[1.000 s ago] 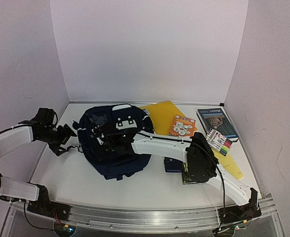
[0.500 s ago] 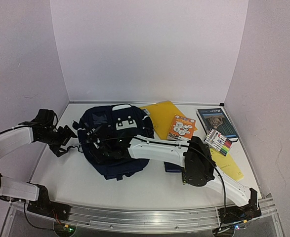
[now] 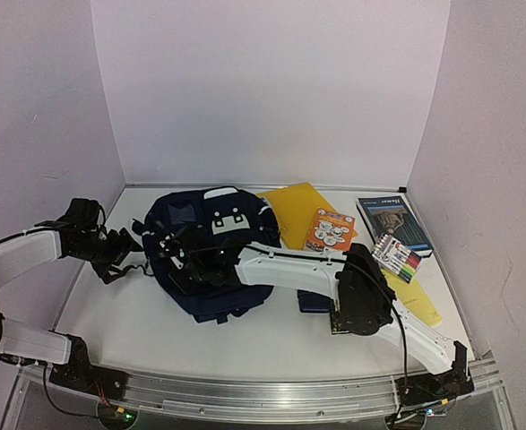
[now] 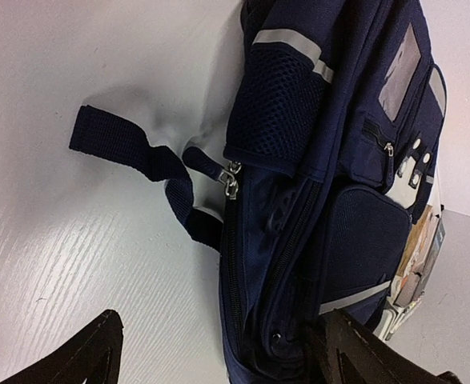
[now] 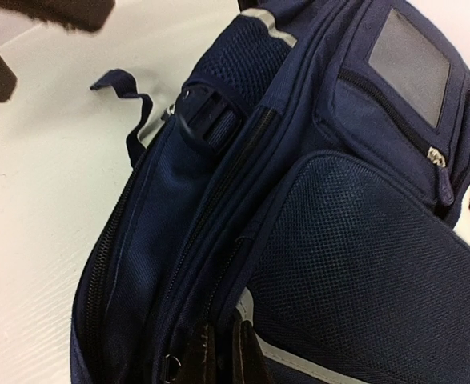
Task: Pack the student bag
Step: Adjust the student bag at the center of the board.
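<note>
A navy backpack [image 3: 187, 235] is lying flat on a white surface [image 3: 110, 322]. The right hand [image 5: 222, 352] is pinching shut at the backpack's left side by a zipper [image 5: 228, 186], probably to open it, though any catch is hidden. The left hand [image 3: 124, 253] is hovering wide open and empty just left of the backpack, seemingly ready to steady it.

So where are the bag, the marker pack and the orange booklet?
student bag [image 3: 228, 221], top view, on its white front patch.
marker pack [image 3: 397, 257], top view, on its middle.
orange booklet [image 3: 330, 229], top view, cover centre.
</note>
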Action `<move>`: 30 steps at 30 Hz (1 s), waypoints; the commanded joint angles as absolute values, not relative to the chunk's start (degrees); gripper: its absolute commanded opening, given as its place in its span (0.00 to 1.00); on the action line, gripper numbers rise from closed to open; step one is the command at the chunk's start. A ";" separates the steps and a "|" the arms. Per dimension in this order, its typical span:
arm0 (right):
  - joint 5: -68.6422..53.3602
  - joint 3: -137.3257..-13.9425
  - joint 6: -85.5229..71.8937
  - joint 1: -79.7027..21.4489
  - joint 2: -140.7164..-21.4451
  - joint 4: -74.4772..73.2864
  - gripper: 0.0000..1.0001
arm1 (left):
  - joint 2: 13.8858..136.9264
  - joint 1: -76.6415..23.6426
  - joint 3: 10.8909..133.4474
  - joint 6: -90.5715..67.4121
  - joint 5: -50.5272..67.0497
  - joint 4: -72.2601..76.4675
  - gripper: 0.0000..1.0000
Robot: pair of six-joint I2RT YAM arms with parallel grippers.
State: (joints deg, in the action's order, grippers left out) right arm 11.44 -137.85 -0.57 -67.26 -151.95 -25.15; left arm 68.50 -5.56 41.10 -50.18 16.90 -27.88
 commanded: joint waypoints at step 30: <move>-25.15 -132.09 -8.64 -52.88 -132.61 -26.72 0.00 | 69.24 -7.73 25.02 -27.38 24.94 12.65 0.63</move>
